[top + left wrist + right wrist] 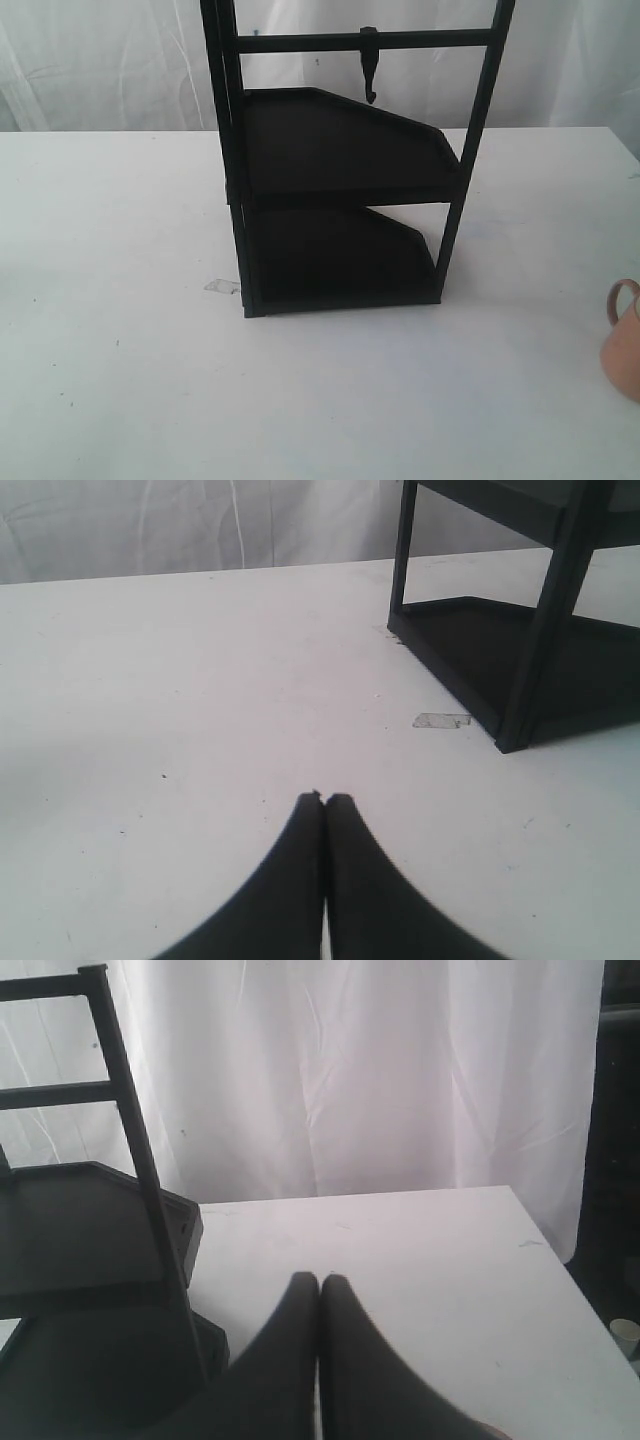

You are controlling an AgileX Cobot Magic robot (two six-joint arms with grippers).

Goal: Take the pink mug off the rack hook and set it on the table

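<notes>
Your left gripper (pixel 323 798) has its two dark fingers pressed together with nothing between them, hovering well above the white table (pixel 150 680). Ahead of its tips and off to one side stands the black rack (pixel 520 650), with a small scrap of clear tape (pixel 441 720) on the table just beside the rack's near corner post.

Your right gripper (pixel 319 1280) is likewise pinched together and empty, with bare tabletop ahead of it and the white curtain (pixel 350 1080) beyond. The rack's shelves sit close beside its fingers.

Apart from a sliver of its rim at the bottom edge of the right wrist view, the pink mug (pixel 625 345) appears only in the exterior view. It stands upright on the table at the far right edge of that view, on the side where your right arm works, partly cut off by the frame, its loop handle turned towards the rack. Neither gripper touches it, and how far it lies from either cannot be told. The rack hook (pixel 369 68) hangs from the upper crossbar, well apart from the mug.
</notes>
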